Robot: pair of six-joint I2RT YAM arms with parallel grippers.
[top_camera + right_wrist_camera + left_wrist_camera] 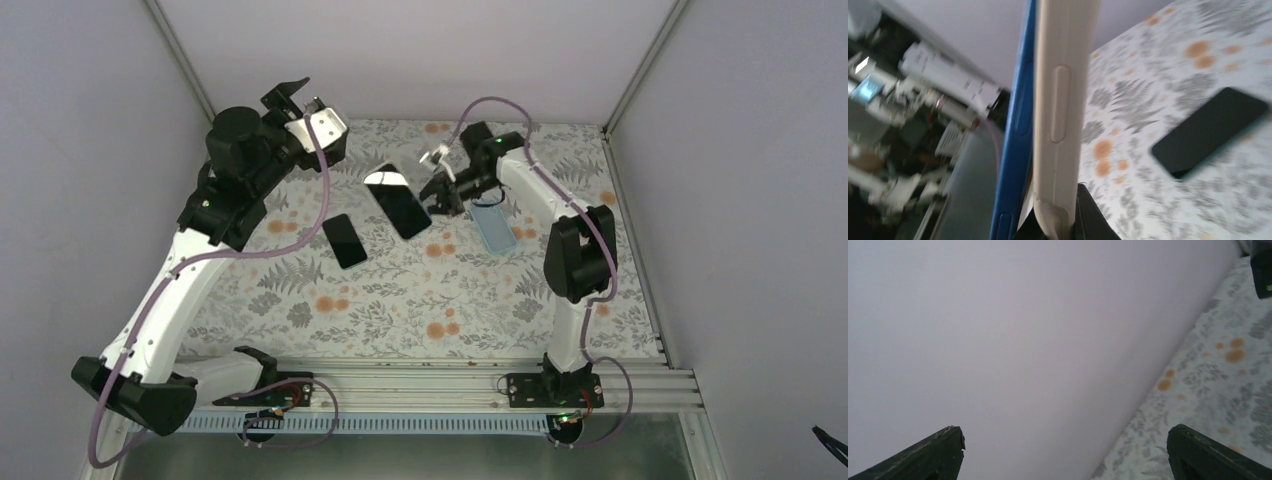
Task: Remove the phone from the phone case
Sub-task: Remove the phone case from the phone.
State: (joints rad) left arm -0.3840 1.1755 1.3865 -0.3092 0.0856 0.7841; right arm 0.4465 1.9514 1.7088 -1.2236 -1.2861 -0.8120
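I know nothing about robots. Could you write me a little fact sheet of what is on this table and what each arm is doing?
left end effector: open wide, raised toward the back wall, holding nothing
right end effector: shut on the right edge of the large phone
large phone: dark screen, mid-table; its gripped edge shows a blue layer and a cream layer side by side
small phone: flat on the cloth, apart from both arms
light blue case: flat beside the right arm
surface: floral cloth
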